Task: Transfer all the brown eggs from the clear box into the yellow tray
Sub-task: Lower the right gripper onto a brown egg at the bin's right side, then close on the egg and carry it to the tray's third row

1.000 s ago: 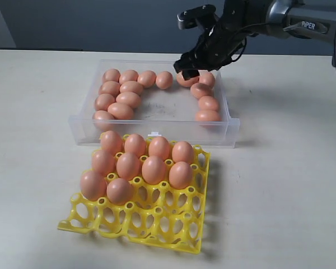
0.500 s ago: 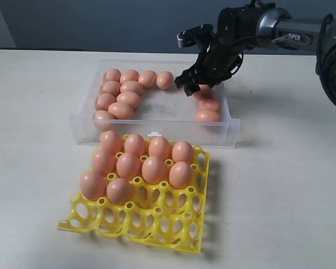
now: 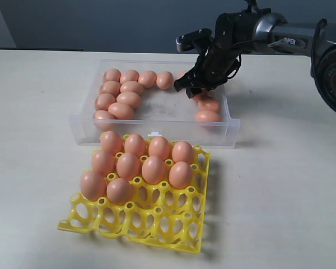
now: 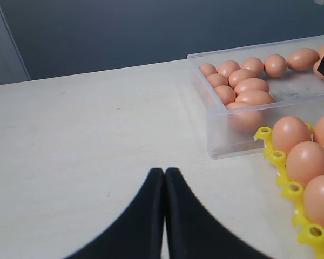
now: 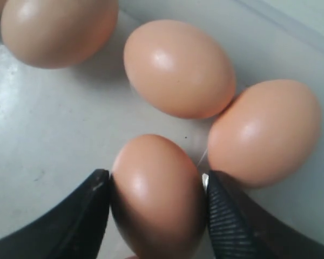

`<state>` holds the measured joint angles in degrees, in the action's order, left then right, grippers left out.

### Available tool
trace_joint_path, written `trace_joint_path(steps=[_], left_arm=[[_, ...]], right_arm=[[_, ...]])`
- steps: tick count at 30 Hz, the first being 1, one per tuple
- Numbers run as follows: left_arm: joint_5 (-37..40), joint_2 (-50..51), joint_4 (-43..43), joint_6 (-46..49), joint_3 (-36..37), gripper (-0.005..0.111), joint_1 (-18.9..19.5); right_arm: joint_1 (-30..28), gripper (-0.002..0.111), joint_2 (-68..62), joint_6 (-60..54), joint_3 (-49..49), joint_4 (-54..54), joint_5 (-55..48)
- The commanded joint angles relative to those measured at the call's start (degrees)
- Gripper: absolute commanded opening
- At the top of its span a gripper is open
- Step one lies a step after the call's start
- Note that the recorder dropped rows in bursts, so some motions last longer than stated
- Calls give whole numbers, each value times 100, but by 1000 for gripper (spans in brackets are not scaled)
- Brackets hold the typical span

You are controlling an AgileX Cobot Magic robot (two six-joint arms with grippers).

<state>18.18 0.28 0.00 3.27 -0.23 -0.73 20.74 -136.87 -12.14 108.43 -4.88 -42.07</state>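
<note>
The clear box (image 3: 157,133) lies at the back of the table with brown eggs (image 3: 123,96) bunched at its left end and along the back wall. A few more lie down its right side (image 3: 208,116). My right gripper (image 3: 197,89) reaches down into the box's back right corner. In the right wrist view both fingers (image 5: 81,216) press against the sides of one brown egg (image 5: 156,183) that lies on the box floor beside two others (image 5: 178,67). The yellow tray (image 3: 157,221) in front holds several eggs (image 3: 154,168) in its back rows. My left gripper (image 4: 165,174) is shut and empty.
In the left wrist view the left gripper hovers over bare table left of the clear box (image 4: 227,147) and the yellow tray (image 4: 291,189). The middle of the box floor (image 3: 168,103) is bare. The tray's front rows of cups (image 3: 162,216) stand empty.
My right gripper came down into the box's back right corner and its fingers closed in on an egg. The left gripper and the tray's eggs have not moved.
</note>
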Motion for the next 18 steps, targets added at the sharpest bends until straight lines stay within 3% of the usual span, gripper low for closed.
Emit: trace_joint_path(steps=[1,5,12,18], left_arm=[[-49,-28,0,-3,23,0,24],[-49,-28,0,-3,23,0,24],[-49,-28,0,-3,23,0,24],[-49,-28,0,-3,23,0,24]], right_arm=[[-71,0,-35,30,-15,-171,-88],[-71,-1,175,-165,-15,-1062,103],[64,-1,991,-1749,-139,-2907,193],[468,-1,2408,-3418,-1766,-4518,1347]])
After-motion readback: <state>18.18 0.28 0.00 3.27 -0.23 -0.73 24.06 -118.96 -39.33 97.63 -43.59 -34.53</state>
